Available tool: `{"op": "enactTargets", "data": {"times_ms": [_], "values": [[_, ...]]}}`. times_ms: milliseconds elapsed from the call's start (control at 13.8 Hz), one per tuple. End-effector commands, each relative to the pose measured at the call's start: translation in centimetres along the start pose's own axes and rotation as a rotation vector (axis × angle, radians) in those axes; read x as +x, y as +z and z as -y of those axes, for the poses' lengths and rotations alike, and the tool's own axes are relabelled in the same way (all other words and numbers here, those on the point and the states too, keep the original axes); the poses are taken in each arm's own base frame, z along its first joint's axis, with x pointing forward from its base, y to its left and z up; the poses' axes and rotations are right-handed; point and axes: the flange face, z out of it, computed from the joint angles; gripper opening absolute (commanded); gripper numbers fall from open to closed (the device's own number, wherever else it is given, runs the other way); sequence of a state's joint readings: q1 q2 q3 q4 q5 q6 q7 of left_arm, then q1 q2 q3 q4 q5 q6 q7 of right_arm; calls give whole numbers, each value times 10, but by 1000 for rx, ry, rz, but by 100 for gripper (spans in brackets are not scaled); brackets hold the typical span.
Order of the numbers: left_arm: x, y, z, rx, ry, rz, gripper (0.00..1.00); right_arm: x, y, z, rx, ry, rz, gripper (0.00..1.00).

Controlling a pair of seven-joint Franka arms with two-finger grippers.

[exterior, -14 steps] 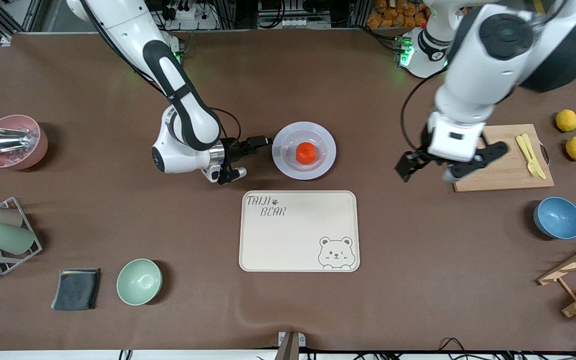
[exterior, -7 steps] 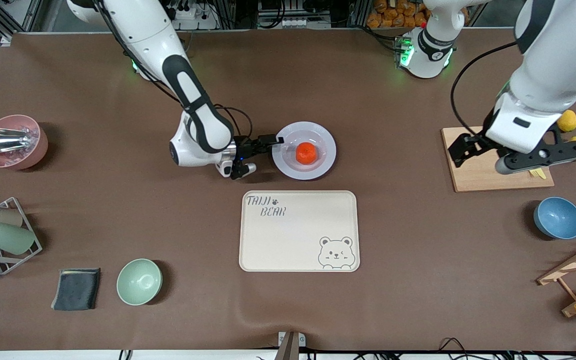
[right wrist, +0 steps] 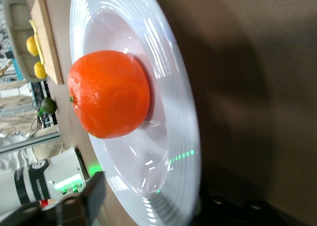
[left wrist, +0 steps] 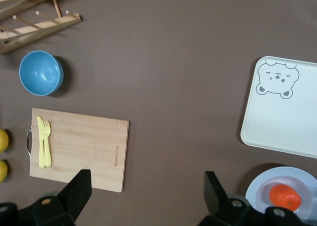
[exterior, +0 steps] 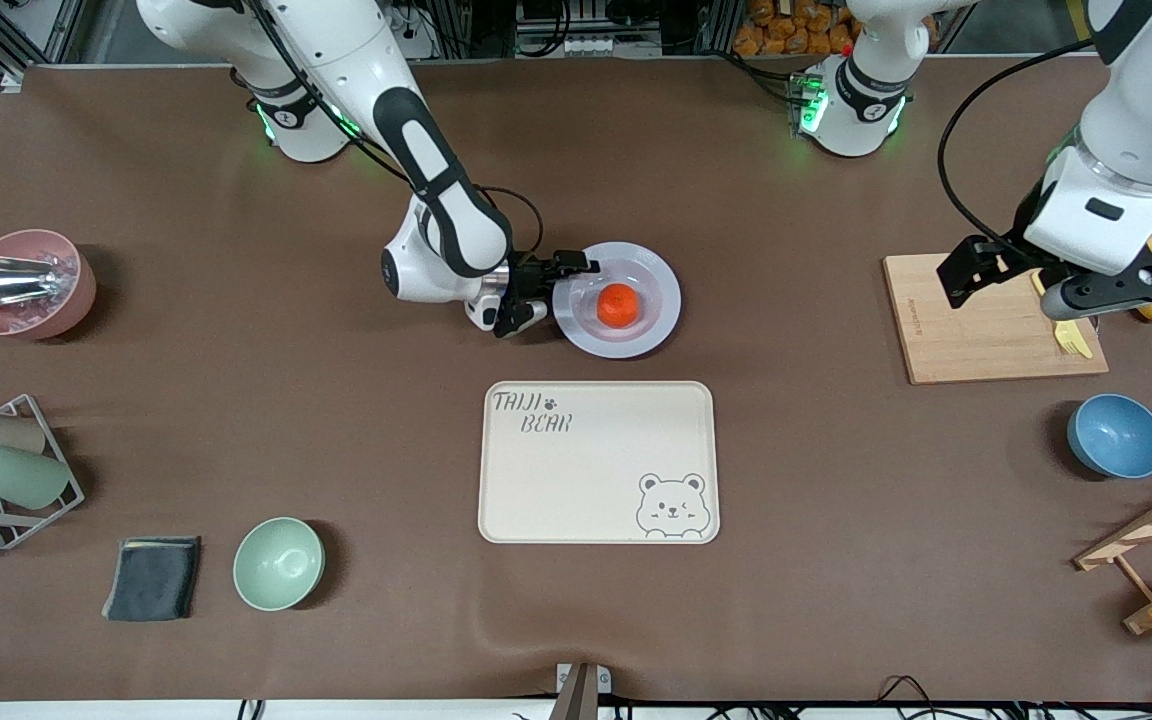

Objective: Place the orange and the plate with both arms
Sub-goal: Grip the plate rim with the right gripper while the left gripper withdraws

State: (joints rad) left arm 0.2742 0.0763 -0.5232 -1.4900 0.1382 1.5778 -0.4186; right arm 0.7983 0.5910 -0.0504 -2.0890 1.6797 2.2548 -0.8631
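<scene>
Two arms are seen, each cased in glossy white shells with black bands at the joints. A green light is shown at each base. Black cables are looped along both forearms. The right gripper (exterior: 564,272) is black below a silver wrist ring. The left gripper (exterior: 1046,285) is black with blocky fingers (left wrist: 77,194) under a white housing.

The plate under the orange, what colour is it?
Pale lavender-white plate, plain; clearest in the front view.
</scene>
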Motion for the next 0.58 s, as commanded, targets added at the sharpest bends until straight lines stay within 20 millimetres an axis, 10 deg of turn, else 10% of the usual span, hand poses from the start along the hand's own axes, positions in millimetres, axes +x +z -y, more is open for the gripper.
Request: {"op": "enactTargets", "data": {"times_ms": [0, 507], "values": [[-2, -20, 22, -24, -4, 28, 100, 4, 5, -12, 13, -53, -28, 0], [-1, -24, 71, -87, 30, 63, 100, 11, 0, -8, 24, -53, -40, 0]]}}
